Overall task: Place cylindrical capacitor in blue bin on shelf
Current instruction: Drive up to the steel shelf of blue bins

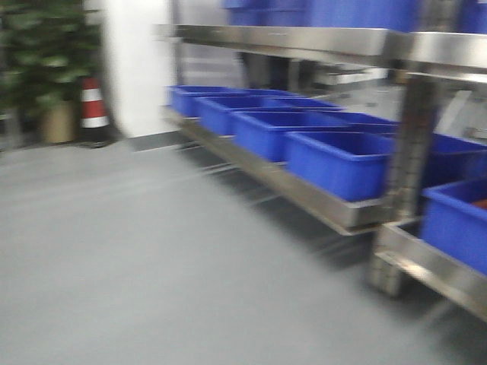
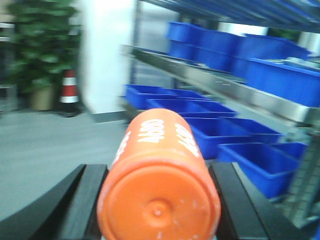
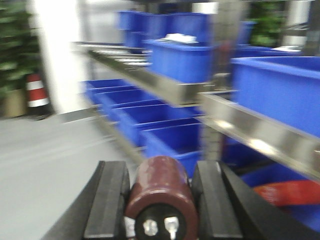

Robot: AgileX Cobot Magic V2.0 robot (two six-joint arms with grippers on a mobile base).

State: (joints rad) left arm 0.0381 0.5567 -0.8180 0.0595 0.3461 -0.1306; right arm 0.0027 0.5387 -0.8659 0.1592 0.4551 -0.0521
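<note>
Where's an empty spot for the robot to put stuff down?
The blue bins on the lower shelf look empty inside. The grey floor between cone and shelf is bare. The bins sit crowded edge to edge; the far-right bin holds something red.

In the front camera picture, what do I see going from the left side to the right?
Leafy green plant → red-and-white cone → white pillar → row of blue bins.
</note>
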